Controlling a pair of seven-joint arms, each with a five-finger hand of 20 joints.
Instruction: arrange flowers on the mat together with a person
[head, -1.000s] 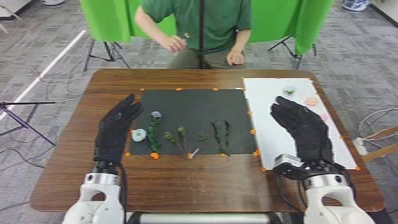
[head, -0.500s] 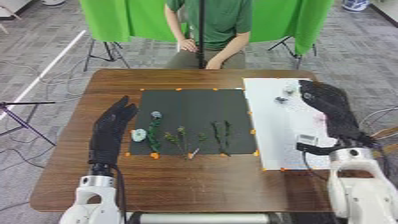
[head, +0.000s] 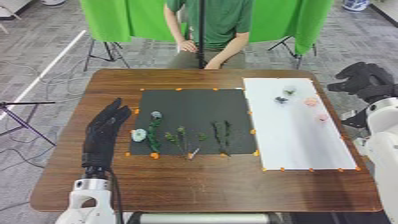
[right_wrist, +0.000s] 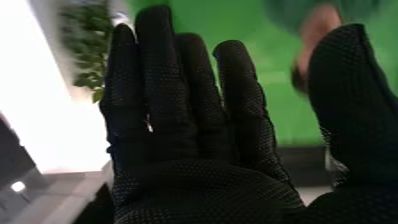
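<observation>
Fingers (right_wrist: 164, 100) straight, your black-gloved right hand (head: 362, 80) is empty beyond the brown wooden table (head: 195, 190); your black-gloved left hand (head: 106, 127), open and empty, is near green-stemmed flowers (head: 155, 114) on the square dark mat (head: 187, 102). Pink flowers (head: 311, 101) lie on the white rectangular mat (head: 302, 145).

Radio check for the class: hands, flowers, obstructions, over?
Left hand open, left of dark mat. Right hand open, beyond table's right edge. Flowers on dark mat and white sheet, neither hand over them.

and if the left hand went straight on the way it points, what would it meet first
Likely nothing: in the head view the left hand points just left of the dark mat, over the table toward its far edge, though its height is unclear.
</observation>
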